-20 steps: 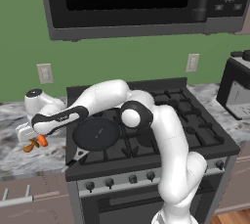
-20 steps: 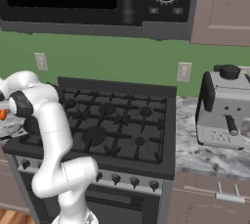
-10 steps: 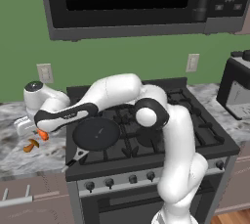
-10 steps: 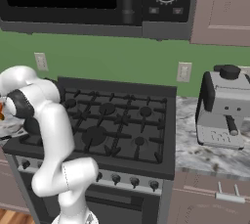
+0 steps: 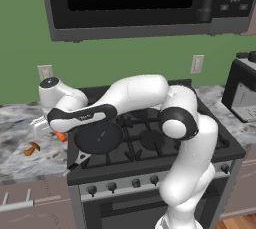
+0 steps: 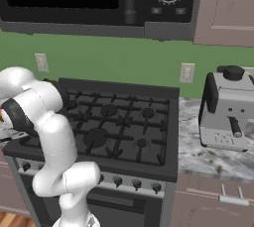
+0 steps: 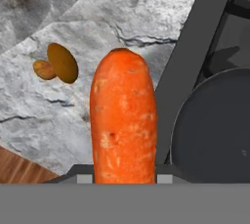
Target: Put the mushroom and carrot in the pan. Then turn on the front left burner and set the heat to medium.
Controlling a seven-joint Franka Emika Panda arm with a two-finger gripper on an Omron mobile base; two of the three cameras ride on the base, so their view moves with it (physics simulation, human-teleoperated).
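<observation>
Reaching far to its left, the white arm holds its pincer (image 5: 54,132) above the grey marbled stone tabletop (image 5: 20,148), just beside the left edge of the black gas stove (image 5: 150,148). The pincer is clamped on the stubby bright orange carrot (image 7: 124,120), which in the hand view stands lengthwise up from the bottom edge, its rounded tip pointing away from the camera; in the left base view a bit of orange (image 5: 61,136) shows under the hand. The small brownish-orange mushroom with its rounded cap (image 7: 57,64) lies on its side on the tabletop, apart from the carrot and further from the stove; the left base view shows it (image 5: 32,148) near the tabletop's front part. The round, shallow, dark grey frying pan (image 5: 98,137) sits on the stove's front left burner, its short black-and-silver handle (image 5: 77,161) pointing toward the stove's front left corner. In the hand view the pan's rim (image 7: 215,130) curves just beside the carrot.
</observation>
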